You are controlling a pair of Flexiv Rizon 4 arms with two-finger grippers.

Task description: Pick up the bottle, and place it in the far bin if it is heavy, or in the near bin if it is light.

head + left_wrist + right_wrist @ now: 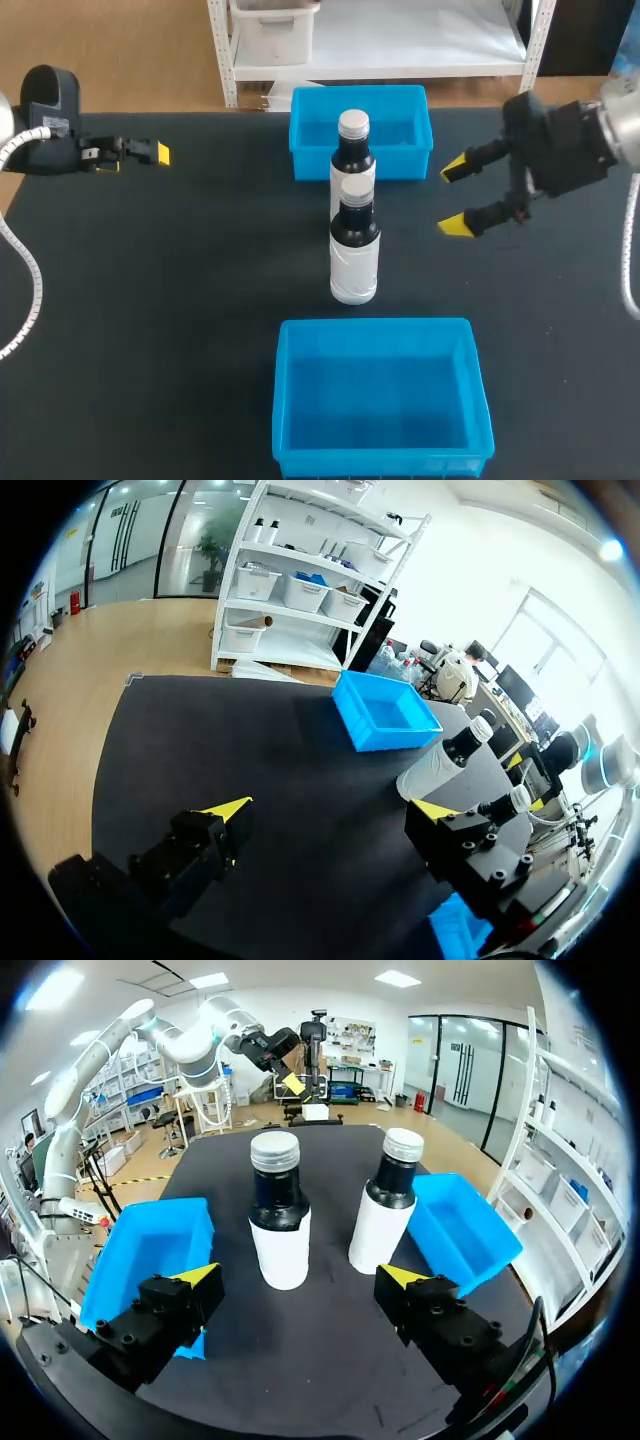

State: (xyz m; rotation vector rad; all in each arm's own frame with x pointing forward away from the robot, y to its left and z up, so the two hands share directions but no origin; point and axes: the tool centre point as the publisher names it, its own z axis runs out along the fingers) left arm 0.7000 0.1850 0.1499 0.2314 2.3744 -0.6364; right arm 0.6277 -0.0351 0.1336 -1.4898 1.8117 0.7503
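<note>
Near bin [283, 400] at lower edge; near bottle [354, 250], far bottle [352, 145] upright mid-frame; far bin [300, 135] upper centre. Our left gripper [135, 158] upper left, right gripper [455, 197] upper right: fingers apart, dark table [200, 260] between.

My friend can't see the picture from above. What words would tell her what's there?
One dark bottle stands in front of a second bottle on a black table, between a near blue bin and a far blue bin. The right pincer is open beside them; the left pincer is at the far left.
</note>
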